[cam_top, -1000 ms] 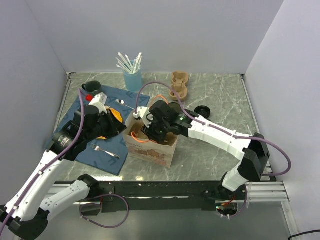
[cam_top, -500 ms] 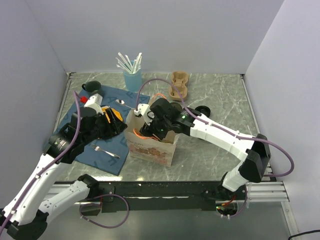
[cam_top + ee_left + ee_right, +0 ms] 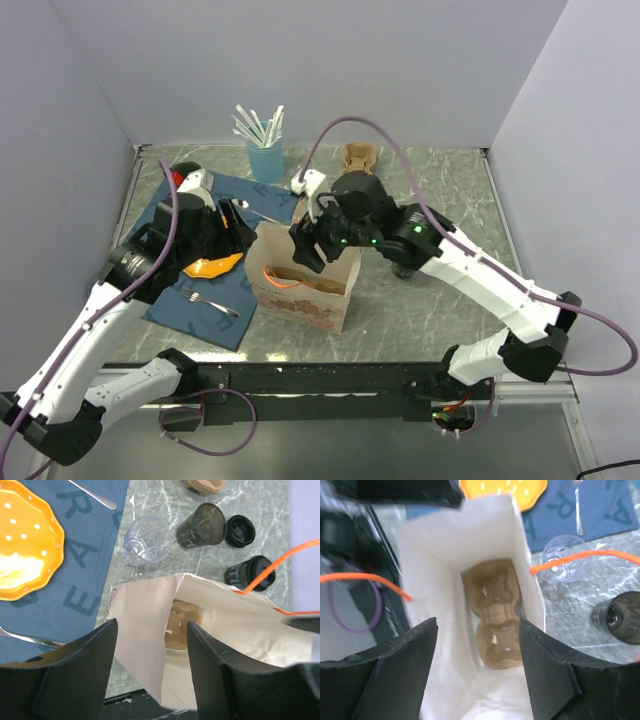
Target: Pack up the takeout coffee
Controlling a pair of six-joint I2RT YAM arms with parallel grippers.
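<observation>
The right arm has pulled away from the paper bag [image 3: 300,292]. The right arm [image 3: 470,270] was reaching down into the bag's mouth a moment ago and has risen to hang over its far rim. The left arm [image 3: 105,315], which was crowding the bag's left side, has shifted only slightly and still hides much of the orange plate [image 3: 212,266] to the left of the bag. The bag stands open by itself, and a brown cup carrier [image 3: 495,620] lies flat on its floor. I take the carrier step to be finished, so fetching the drink comes next.

The takeout coffee [image 3: 241,573], black with its lid on, is not packed yet. It sits on the desk [image 3: 440,330] just to the right of the bag, under one of the bag's orange handles. A clear glass [image 3: 145,542], an open black cup [image 3: 202,525] and a loose lid [image 3: 239,531] are close by. From above, the right arm hides it.

The left fingers [image 3: 75,680] are spread wide with nothing between them, held above the bag's near-left corner without touching it. The right fingers [image 3: 390,680] are also spread wide and empty, directly over the bag's opening.
</observation>
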